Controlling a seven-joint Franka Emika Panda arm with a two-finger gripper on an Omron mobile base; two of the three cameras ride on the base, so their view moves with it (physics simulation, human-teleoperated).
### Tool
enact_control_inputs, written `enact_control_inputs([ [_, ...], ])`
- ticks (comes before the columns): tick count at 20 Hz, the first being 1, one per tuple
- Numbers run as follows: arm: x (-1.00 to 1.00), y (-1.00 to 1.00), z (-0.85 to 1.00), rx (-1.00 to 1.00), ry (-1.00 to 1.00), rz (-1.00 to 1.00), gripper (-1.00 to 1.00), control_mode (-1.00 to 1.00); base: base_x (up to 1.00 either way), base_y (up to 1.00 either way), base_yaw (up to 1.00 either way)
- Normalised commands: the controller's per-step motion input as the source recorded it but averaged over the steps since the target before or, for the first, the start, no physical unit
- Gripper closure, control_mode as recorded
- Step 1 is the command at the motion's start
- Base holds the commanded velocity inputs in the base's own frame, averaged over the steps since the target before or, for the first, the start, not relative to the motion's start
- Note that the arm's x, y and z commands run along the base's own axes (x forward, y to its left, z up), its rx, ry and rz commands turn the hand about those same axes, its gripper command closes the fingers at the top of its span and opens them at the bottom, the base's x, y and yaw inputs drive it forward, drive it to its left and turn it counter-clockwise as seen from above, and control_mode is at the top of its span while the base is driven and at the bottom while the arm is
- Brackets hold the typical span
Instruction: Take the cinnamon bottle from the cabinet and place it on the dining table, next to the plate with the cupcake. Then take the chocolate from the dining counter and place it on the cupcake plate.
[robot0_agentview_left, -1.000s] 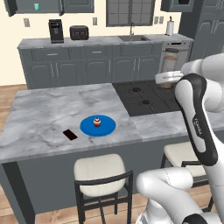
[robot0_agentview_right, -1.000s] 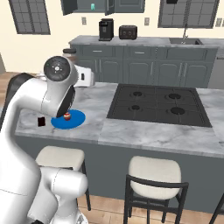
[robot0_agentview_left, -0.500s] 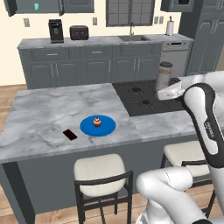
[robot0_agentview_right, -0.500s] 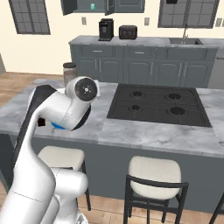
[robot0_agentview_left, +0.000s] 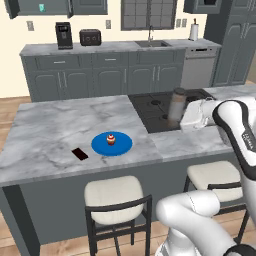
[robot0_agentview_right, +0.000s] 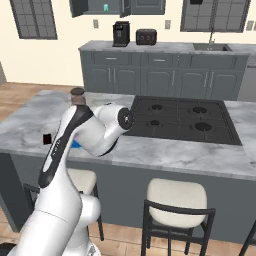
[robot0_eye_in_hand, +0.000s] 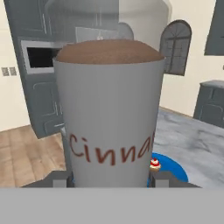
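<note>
My gripper (robot0_agentview_left: 179, 115) is shut on the cinnamon bottle (robot0_agentview_left: 176, 104), a clear jar of brown powder with a dark cap, held upright above the cooktop's (robot0_agentview_left: 159, 107) near edge. In the hand view the cinnamon bottle (robot0_eye_in_hand: 109, 113) stands close between both fingertips (robot0_eye_in_hand: 61, 178). The blue plate (robot0_agentview_left: 112, 144) with the cupcake (robot0_agentview_left: 111, 139) lies to the left on the marble dining table (robot0_agentview_left: 55, 127). The plate (robot0_eye_in_hand: 174, 169) and cupcake (robot0_eye_in_hand: 154, 163) peek out behind the jar. The chocolate (robot0_agentview_left: 79, 153) lies flat left of the plate. My arm hides most of the bottle (robot0_agentview_right: 77, 94).
The wall cabinet (robot0_agentview_right: 95, 7) stands open with a teal mug (robot0_agentview_right: 105, 7) on its shelf. A coffee machine (robot0_agentview_left: 63, 35) and toaster (robot0_agentview_left: 90, 36) sit on the back counter. Stools (robot0_agentview_left: 115, 197) stand against the island's near side.
The arm has swung left and down with the bottle, from above the cooktop's right part toward its near left edge. Plate, cupcake and chocolate have not moved.
</note>
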Motion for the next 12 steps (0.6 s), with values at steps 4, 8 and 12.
enact_control_inputs([
  [4,0.27,0.06,-0.4,0.0,0.21,0.14,1.0,-1.0,0.0,0.0,0.0],
  [8,0.27,0.08,-0.49,-0.09,0.07,0.06,1.0,-1.0,0.0,0.0,0.0],
  [12,0.17,0.01,-0.43,-0.06,-0.07,0.0,1.0,-1.0,0.0,0.0,0.0],
])
